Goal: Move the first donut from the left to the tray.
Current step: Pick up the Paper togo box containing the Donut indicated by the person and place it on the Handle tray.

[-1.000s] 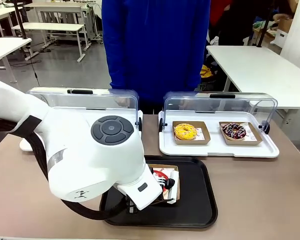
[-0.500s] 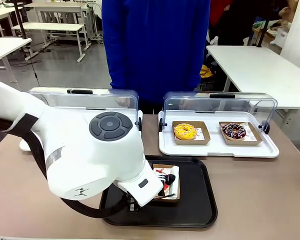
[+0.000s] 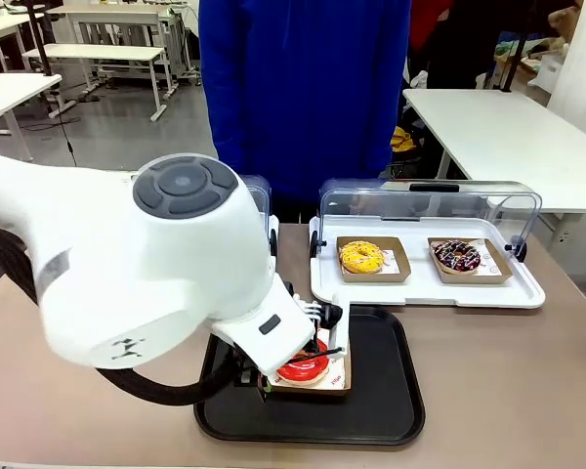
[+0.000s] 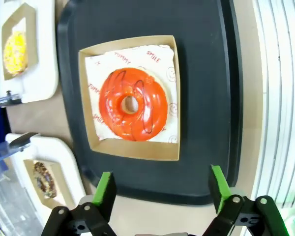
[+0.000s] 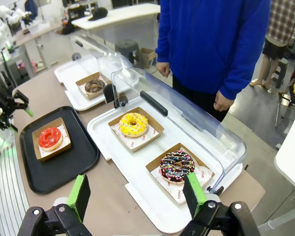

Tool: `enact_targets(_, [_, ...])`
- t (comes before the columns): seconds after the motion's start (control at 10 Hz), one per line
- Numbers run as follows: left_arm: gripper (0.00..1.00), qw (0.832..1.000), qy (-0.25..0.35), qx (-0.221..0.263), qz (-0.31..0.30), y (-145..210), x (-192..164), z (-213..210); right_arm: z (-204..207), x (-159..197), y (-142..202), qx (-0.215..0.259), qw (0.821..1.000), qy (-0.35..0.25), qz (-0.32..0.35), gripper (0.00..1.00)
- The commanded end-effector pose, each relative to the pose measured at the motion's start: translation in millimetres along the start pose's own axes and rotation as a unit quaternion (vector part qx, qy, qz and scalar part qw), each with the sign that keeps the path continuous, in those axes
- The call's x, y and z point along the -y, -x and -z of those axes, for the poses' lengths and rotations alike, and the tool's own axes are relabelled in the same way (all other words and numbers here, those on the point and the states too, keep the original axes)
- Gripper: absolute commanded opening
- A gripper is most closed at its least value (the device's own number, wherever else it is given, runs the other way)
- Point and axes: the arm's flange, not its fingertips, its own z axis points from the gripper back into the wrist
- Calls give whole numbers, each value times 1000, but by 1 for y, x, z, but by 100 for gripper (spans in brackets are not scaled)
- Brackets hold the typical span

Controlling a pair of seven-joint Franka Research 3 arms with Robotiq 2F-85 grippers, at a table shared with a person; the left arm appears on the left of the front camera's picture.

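Note:
The first donut from the left, red-glazed, lies in its brown cardboard tray on the black tray. In the left wrist view my left gripper hangs above it, open, with nothing between its green pads. From the front, the red donut sits on the black tray, half behind my left arm. The right wrist view shows the red donut on the black tray. My right gripper is open, high above the table.
A white display tray with a raised clear lid holds a yellow donut and a chocolate sprinkled donut. A second display tray holds a chocolate donut. A person in blue stands at the far side.
My left gripper has opened and let go of the cardboard tray, which now rests on the black tray. The left arm has risen, uncovering the red donut.

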Motion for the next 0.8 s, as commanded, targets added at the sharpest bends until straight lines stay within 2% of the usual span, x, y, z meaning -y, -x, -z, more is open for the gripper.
enact_targets(0.0, [100,1000,16,6,20,20,9,-17,1,3,-3,17,1000,0,-13,100])
enact_targets(0.1, [80,999,30,11,42,20,9,-17,1,3,-3,17,1000,0,-13,100])
enact_targets(0.2, [80,1000,-2,1,7,1,0,-9,1,3,-3,17,1000,0,-13,100])
enact_targets(0.7, [80,1000,-2,1,7,1,0,-9,1,3,-3,17,1000,0,-13,100])
